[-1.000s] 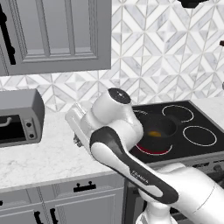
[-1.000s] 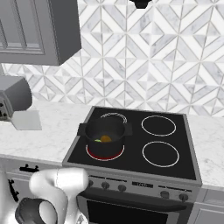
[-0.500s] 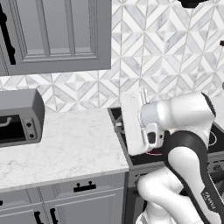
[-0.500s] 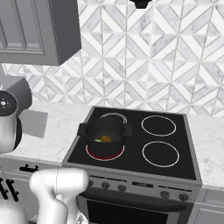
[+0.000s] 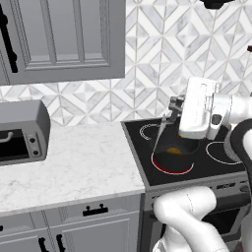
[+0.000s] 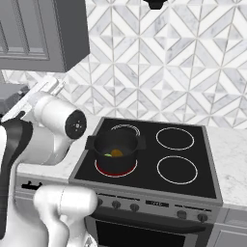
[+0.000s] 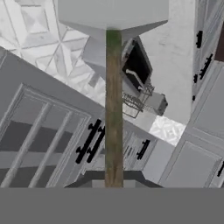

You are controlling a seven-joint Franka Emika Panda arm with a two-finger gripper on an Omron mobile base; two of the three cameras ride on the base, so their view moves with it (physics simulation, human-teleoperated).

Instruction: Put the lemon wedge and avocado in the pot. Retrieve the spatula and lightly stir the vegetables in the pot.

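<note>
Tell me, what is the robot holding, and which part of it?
The pincer holds the spatula by the end of its handle, far from the grey blade.

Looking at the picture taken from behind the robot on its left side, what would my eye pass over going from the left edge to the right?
Toaster oven → marble counter → black stovetop → pot on the glowing red burner → the robot's white arm.

This was a home kitchen: a black four-ring stove (image 6: pixel 183 185) sat in a marble counter (image 5: pixel 69 167), backed by diamond-patterned tiles (image 6: pixel 193 67), with grey cabinets (image 5: pixel 64 39) and what looked like a toaster oven (image 5: pixel 19 133).
</note>
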